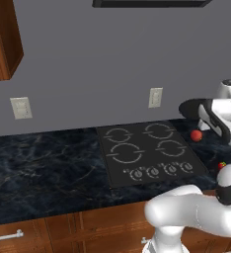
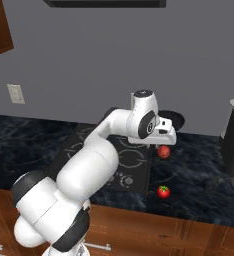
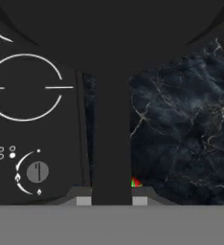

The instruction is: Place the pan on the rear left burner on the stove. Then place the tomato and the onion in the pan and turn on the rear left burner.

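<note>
- Setting: a kitchen with a grey wall and a dark marbled tabletop over wooden cabinets.
- Stove: black glass set into the tabletop, its rear left burner bare and ready to receive the pan.
- Pan: carried aloft by its handle, to the right of the stove; the handle runs straight down the hand view, so the pan hangs level for carrying.
- Gripper: jaws closed on the handle.
- Onion: left on the tabletop just right of the stove, probably below the pan's edge.
- Tomato: left nearer the front edge, awaiting its turn.
</note>
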